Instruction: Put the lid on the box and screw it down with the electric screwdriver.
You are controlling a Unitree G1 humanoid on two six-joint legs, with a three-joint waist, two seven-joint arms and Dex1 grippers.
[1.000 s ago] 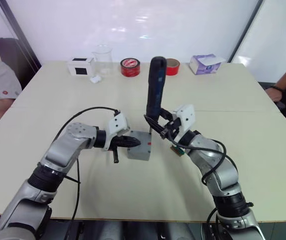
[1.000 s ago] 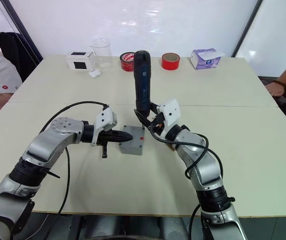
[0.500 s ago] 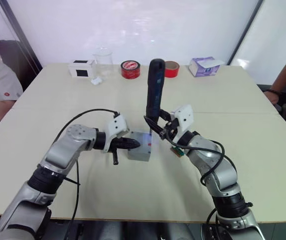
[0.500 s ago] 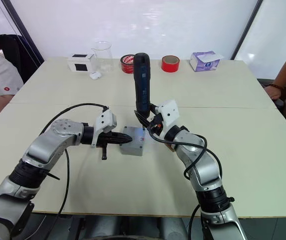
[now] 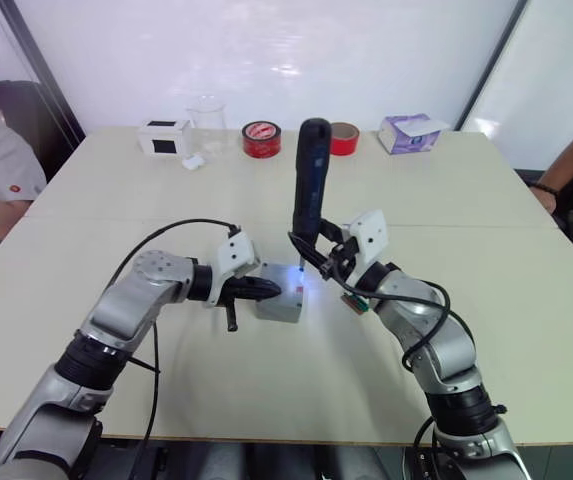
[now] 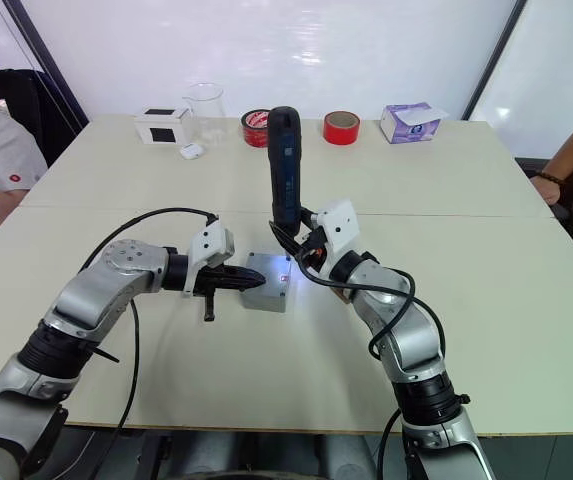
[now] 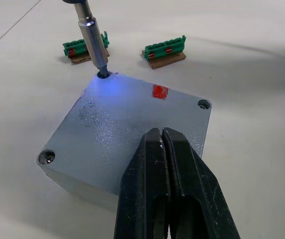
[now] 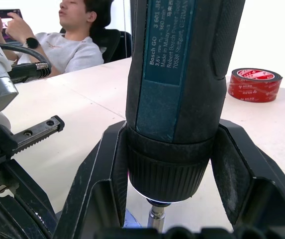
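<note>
Surface: pale beige table (image 5: 526, 290), white wall behind. Along the far edge stand a white box (image 5: 162, 136), a clear beaker (image 5: 205, 120), two red tape rolls (image 5: 261, 137) and a purple tissue box (image 5: 411, 131). At table centre sits the gray box (image 5: 284, 308) with the lid (image 7: 132, 129) seated on it. The left gripper (image 7: 165, 149), fingers pressed together, rests on the lid. The right gripper (image 8: 174, 174) clamps the electric screwdriver (image 5: 311, 180) upright, bit in a lit corner hole. Two green connectors (image 7: 164, 50) lie beside the box.
</note>
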